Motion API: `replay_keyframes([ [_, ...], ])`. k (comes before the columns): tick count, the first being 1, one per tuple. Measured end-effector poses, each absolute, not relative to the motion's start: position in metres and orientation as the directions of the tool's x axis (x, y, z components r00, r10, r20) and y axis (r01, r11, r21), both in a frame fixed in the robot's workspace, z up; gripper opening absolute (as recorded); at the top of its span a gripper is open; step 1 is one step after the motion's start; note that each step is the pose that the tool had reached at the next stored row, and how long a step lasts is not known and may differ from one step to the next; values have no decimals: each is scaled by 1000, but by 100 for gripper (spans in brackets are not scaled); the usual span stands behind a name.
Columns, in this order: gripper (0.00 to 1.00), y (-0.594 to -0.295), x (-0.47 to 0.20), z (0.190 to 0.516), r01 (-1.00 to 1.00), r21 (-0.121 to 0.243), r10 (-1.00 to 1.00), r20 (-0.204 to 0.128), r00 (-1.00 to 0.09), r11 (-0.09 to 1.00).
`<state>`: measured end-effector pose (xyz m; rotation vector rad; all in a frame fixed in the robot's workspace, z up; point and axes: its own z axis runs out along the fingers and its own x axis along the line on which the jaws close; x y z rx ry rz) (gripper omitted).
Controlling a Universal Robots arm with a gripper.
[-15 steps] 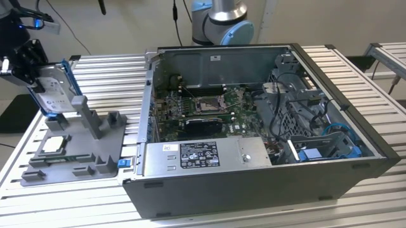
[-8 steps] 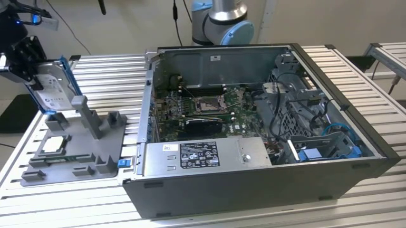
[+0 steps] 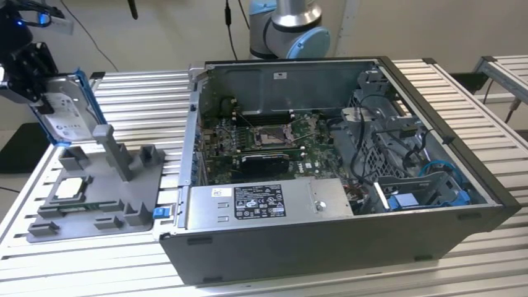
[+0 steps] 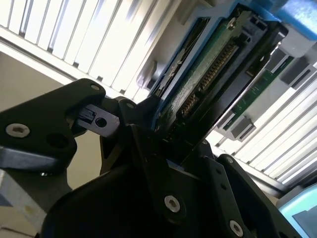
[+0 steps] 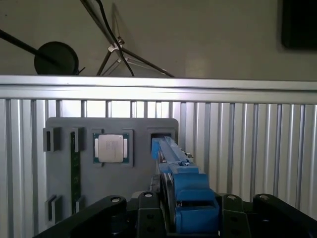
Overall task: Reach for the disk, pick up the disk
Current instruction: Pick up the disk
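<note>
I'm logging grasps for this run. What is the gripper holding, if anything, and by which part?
The gripper holds the disk, clamped across its flat faces at one end, with the blue bracket between the fingers.

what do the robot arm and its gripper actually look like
The silver-grey cylindrical metal arm has rounded joints with light blue caps. The matte black gripper is built of angular linkage plates pinned with round silver screws, seen in both wrist views. A small blue light glows above it in the exterior view.
</note>
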<state>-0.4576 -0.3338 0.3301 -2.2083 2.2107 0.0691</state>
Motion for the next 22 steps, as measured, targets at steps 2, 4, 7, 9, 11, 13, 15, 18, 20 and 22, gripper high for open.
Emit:
replay_keyframes([
  [2, 0, -334, -458, 332, -1000, 20, -999, -43, -1, 1],
  [4, 0, -334, -458, 334, -1000, 20, -999, -43, -1, 1],
  [7, 0, -334, -458, 337, -1000, 20, -999, -43, -1, 1],
  [9, 0, -334, -458, 339, -1000, 20, -999, -43, -1, 1],
  [11, 0, -334, -458, 342, -1000, 20, -999, -43, -1, 1],
  [13, 0, -334, -458, 344, -1000, 20, -999, -43, -1, 1],
  [15, 0, -334, -458, 346, -1000, 20, -999, -43, -1, 1],
  [18, 0, -334, -458, 350, -1000, 20, -999, -43, -1, 1],
  [20, 0, -334, -458, 351, -1000, 20, -999, -43, -1, 1],
  [22, 0, -334, -458, 353, -1000, 20, -999, -43, -2, 1],
])
